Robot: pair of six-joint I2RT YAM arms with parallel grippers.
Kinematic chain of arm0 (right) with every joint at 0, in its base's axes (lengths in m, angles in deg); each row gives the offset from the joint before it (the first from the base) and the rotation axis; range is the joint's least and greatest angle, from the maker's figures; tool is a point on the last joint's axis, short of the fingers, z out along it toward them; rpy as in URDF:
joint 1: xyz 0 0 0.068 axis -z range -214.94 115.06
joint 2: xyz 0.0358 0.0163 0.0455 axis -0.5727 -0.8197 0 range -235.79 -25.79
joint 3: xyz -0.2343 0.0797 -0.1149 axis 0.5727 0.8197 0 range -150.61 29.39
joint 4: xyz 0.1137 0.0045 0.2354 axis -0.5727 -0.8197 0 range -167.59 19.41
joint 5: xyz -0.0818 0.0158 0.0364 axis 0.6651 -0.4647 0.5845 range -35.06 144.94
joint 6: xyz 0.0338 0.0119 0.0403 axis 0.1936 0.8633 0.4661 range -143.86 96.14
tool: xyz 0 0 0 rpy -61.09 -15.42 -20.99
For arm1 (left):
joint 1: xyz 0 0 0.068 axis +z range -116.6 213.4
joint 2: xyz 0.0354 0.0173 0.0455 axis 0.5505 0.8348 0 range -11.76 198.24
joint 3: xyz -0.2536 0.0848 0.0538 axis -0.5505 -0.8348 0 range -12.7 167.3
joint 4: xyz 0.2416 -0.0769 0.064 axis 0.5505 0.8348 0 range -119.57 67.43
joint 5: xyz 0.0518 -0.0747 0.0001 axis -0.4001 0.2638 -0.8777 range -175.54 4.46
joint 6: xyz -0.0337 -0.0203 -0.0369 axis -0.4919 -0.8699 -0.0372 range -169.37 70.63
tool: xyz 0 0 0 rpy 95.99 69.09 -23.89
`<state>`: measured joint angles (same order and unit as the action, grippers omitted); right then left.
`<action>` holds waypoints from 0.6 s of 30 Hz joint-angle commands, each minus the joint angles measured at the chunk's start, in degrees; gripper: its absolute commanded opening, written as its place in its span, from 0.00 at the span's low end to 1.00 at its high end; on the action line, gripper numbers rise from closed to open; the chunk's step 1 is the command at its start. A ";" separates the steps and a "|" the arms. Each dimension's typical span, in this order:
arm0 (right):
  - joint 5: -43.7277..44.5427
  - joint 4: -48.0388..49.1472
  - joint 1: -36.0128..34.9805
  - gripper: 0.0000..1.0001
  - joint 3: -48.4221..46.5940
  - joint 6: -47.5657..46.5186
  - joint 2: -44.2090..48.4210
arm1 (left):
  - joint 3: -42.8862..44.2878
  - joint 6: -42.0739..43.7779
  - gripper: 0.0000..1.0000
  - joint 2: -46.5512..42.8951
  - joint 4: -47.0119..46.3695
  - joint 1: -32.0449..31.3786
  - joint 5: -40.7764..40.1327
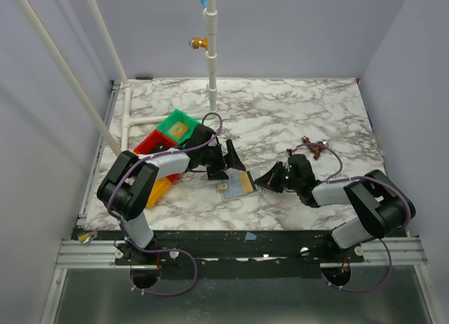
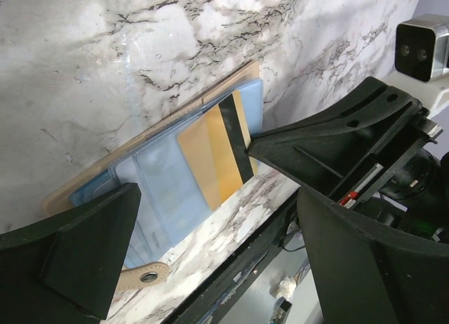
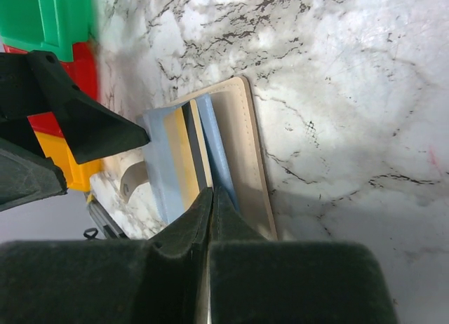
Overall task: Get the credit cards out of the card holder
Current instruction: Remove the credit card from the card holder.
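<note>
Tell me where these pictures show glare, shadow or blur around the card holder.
Top external: even light, no glare, card holder small but sharp. Left wrist: pale glare on the marble table, left hand dark and slightly soft. Right wrist: a shadow band crosses the marble beside the holder; the green tray is blurred.

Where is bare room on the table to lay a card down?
Bare marble: far half between white pole and brown object, and the near strip by the card holder. Crowded: trays at left; left pincer and right pincer, pinching the credit card, at the holder.
</note>
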<state>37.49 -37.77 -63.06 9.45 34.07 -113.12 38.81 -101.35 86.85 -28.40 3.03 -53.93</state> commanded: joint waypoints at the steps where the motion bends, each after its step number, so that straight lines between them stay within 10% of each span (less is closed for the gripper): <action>1: 0.65 -3.15 0.68 0.01 0.68 -2.61 2.32 | -1.06 2.28 0.99 1.56 2.96 0.66 -1.91; 18: 0.34 -4.91 1.64 0.01 0.74 -3.41 4.53 | -0.01 3.03 0.99 0.83 4.32 0.66 -1.97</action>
<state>37.51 -40.72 -62.05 9.47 31.97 -110.10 38.94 -100.70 86.85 -27.92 3.21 -53.84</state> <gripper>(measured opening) 0.008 0.986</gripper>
